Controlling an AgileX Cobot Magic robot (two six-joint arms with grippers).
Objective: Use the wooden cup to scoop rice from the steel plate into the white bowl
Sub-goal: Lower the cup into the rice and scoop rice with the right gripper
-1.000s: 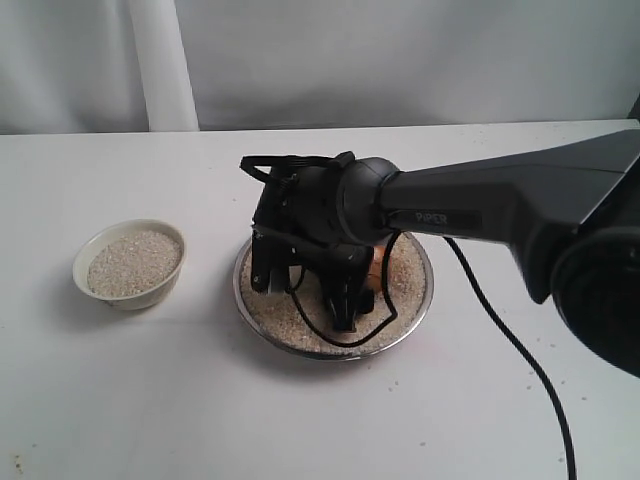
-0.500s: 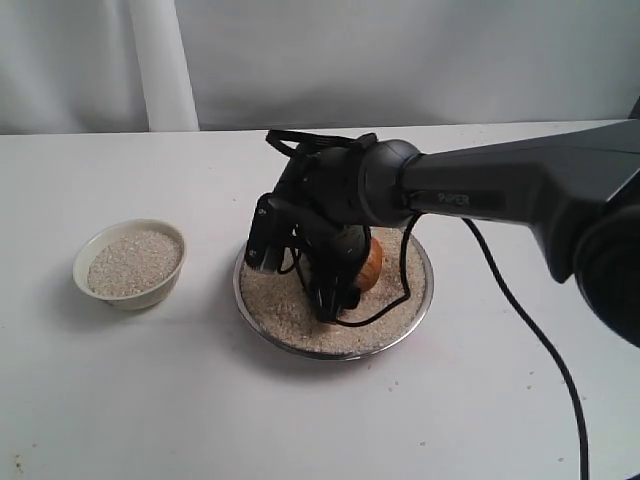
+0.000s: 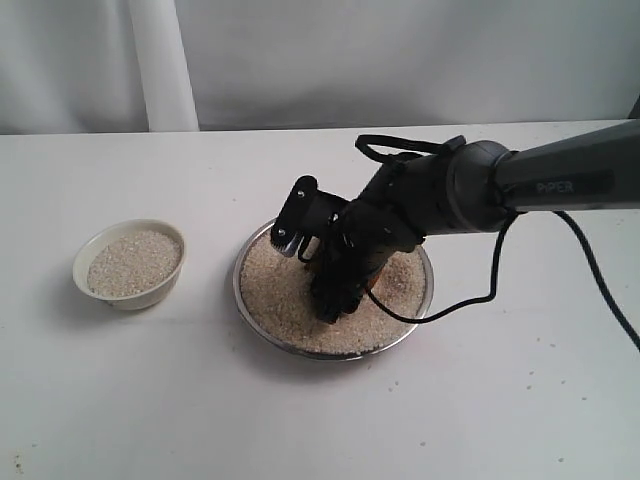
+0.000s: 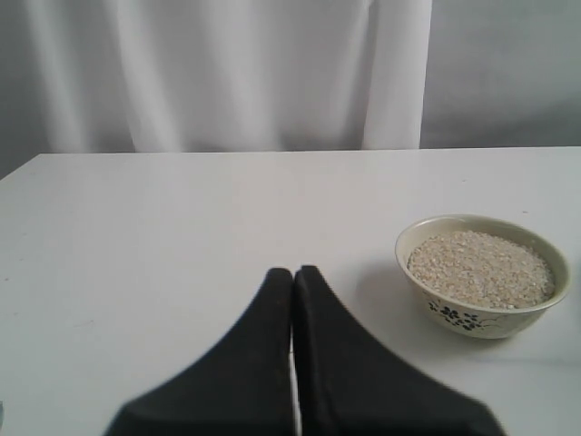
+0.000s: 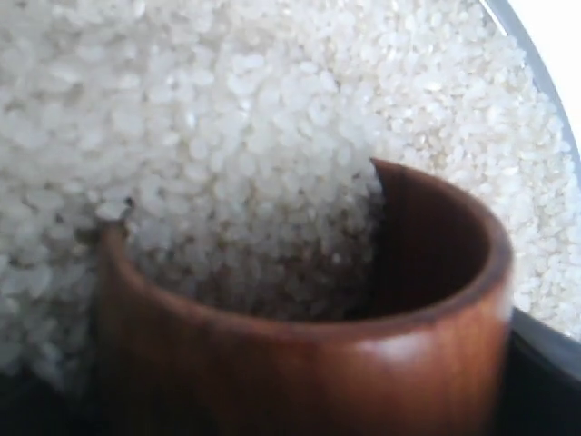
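The steel plate [image 3: 251, 308] sits mid-table, covered with rice [image 3: 280, 300]. My right gripper [image 3: 335, 290] is down in the plate, shut on the wooden cup [image 5: 363, 363]. In the right wrist view the cup lies tilted with its mouth pushed into the rice [image 5: 227, 136], and grains spill into its dark inside. In the exterior view the arm hides most of the cup. The white bowl [image 3: 80, 262] stands to the left of the plate, holding rice [image 4: 479, 268]. My left gripper [image 4: 293, 272] is shut on nothing, over bare table near the bowl [image 4: 481, 320].
The right arm's black cable [image 3: 470, 300] loops over the plate's right rim and back up to the arm. A few loose grains [image 3: 530, 380] lie on the white table at the front right. A white curtain [image 3: 400, 60] hangs behind the table.
The right arm has tilted to the right, its gripper staying in the plate. The gripper has turned, tipping the cup's mouth up. The bowl has not moved.
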